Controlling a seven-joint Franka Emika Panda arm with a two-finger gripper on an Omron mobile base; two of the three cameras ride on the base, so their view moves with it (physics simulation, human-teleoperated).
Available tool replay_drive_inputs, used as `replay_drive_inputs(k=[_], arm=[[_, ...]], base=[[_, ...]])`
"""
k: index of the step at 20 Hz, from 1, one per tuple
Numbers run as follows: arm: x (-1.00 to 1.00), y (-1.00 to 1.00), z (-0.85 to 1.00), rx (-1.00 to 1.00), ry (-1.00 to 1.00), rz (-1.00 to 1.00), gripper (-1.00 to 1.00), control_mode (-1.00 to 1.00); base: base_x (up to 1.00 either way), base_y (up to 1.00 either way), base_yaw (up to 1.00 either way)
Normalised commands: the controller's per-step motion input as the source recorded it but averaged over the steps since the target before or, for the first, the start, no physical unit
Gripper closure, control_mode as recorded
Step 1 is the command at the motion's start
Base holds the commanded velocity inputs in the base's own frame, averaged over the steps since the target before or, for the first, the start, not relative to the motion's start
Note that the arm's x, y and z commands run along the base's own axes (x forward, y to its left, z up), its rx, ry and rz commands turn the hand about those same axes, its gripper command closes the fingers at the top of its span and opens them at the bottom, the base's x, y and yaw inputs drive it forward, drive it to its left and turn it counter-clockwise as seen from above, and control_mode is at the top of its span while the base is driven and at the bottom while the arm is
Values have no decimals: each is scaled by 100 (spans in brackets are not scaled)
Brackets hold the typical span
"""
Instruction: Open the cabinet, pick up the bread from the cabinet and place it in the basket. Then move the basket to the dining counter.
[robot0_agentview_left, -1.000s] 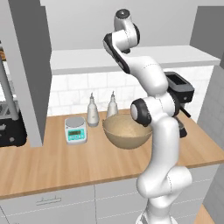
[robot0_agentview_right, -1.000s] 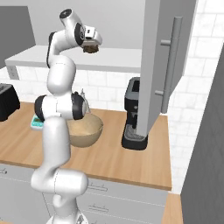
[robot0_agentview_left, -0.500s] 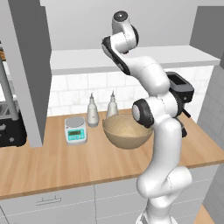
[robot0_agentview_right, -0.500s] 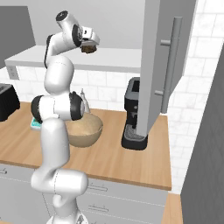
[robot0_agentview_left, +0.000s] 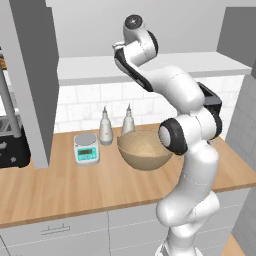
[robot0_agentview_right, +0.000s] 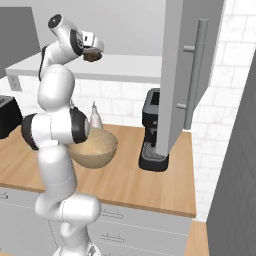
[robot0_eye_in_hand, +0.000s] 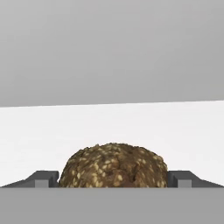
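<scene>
The claw (robot0_agentview_right: 93, 53) pinches the small dark brown seeded bread lump (robot0_agentview_right: 91, 56), held high inside the open grey wall cabinet (robot0_agentview_right: 186, 75), well above the round tan basket (robot0_agentview_left: 145, 149) on the wooden tabletop (robot0_agentview_left: 65, 187).

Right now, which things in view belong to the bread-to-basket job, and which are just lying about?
Job: cabinet, doors open; bread, held between the fingers above the shelf; basket on the counter.
Lying about: kitchen scale, two bottles, coffee machine.

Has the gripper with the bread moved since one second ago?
Yes. In the right base view the gripper holding the bread has shifted left and slightly down, away from the open cabinet door.
</scene>
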Motion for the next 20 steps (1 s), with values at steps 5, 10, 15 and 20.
replay_drive_inputs(k=[5,10,15,20], arm=[[-100,0,29,21,-6,-6,100,-100],[-100,0,16,20,0,-1,100,-100],[-100,0,5,13,0,0,100,-100],[-100,0,2,1,5,1,100,-100]], base=[[0,0,0],[0,0,0],[0,0,0],[0,0,0]])
